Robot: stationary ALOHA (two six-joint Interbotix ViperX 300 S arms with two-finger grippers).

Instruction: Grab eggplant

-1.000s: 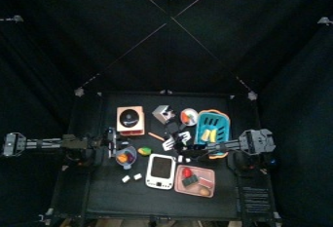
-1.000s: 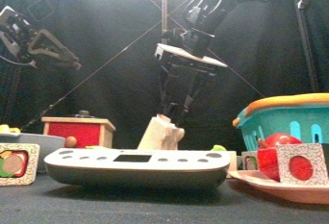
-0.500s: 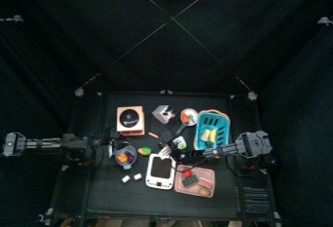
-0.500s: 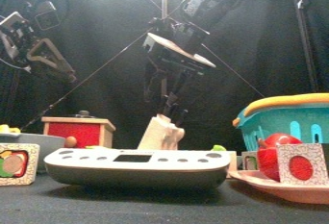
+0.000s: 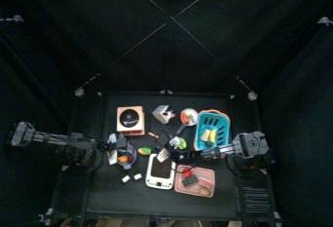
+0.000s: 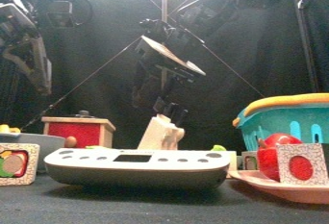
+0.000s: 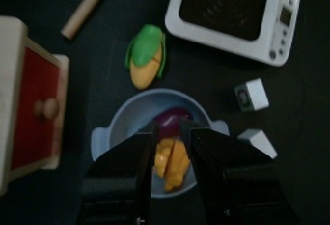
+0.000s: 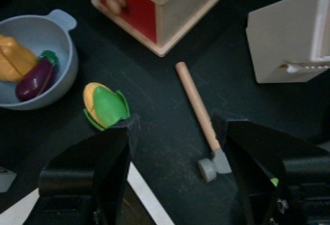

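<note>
One eggplant in bowl

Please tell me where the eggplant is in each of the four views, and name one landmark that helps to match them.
Top view: too small to tell; its grey bowl is left of the scale.
Front view: not visible.
Left wrist view: eggplant in the bowl, between the jaws.
Right wrist view: eggplant in the bowl.
Shared landmark: toy corn beside the bowl.

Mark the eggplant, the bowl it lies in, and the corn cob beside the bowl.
eggplant (image 7: pixel 172 123), left wrist view, its purple body
bowl (image 7: pixel 129 130), left wrist view, bare inner wall
corn cob (image 7: pixel 147 59), left wrist view, yellow kernels near the middle
</note>
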